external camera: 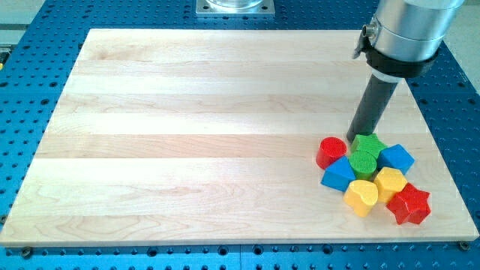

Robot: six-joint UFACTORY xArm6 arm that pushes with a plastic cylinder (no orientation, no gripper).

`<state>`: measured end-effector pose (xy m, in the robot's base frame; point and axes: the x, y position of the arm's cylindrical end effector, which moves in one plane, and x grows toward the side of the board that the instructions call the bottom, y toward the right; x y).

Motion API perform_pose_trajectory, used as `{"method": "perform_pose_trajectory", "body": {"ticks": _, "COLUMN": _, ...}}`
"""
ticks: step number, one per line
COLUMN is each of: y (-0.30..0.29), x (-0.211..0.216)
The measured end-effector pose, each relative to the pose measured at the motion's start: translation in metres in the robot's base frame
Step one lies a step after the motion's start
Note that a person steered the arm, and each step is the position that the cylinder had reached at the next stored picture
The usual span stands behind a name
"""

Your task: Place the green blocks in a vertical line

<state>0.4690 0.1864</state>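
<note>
Two green blocks sit in a tight cluster at the view's lower right: a green star-like block (370, 142) and, just below it, a green round ribbed block (364, 162). My tip (354, 139) rests on the board just behind the left part of the upper green block, near a red cylinder (330, 151). The dark rod rises from there up to the right. The two green blocks touch and stand roughly one above the other in the view.
Around the greens lie a blue block (339, 175), a blue cube (397, 158), a yellow hexagon-like block (390, 183), a yellow heart-like block (361, 197) and a red star (409, 205). The wooden board's right edge (442, 150) is close by.
</note>
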Motion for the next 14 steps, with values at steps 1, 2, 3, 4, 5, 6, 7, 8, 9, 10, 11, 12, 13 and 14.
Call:
{"method": "perform_pose_trajectory", "body": {"ticks": 1, "y": 0.001, "x": -0.035}}
{"method": "perform_pose_trajectory", "body": {"ticks": 2, "y": 0.093, "x": -0.042}}
{"method": "perform_pose_trajectory", "body": {"ticks": 3, "y": 0.158, "x": -0.029}}
{"method": "perform_pose_trajectory", "body": {"ticks": 4, "y": 0.158, "x": 0.013}}
{"method": "perform_pose_trajectory", "body": {"ticks": 5, "y": 0.141, "x": 0.098}}
{"method": "perform_pose_trajectory", "body": {"ticks": 6, "y": 0.135, "x": 0.115}}
{"method": "perform_pose_trajectory", "body": {"ticks": 7, "y": 0.122, "x": 0.14}}
{"method": "perform_pose_trajectory", "body": {"ticks": 8, "y": 0.076, "x": 0.147}}
{"method": "perform_pose_trajectory", "body": {"ticks": 9, "y": 0.048, "x": 0.128}}
{"method": "perform_pose_trajectory", "body": {"ticks": 10, "y": -0.001, "x": 0.115}}
{"method": "perform_pose_trajectory", "body": {"ticks": 11, "y": -0.052, "x": 0.105}}
{"method": "perform_pose_trajectory", "body": {"ticks": 12, "y": -0.084, "x": 0.088}}
{"method": "perform_pose_trajectory", "body": {"ticks": 13, "y": -0.047, "x": 0.082}}
{"method": "perform_pose_trajectory", "body": {"ticks": 14, "y": -0.005, "x": 0.101}}
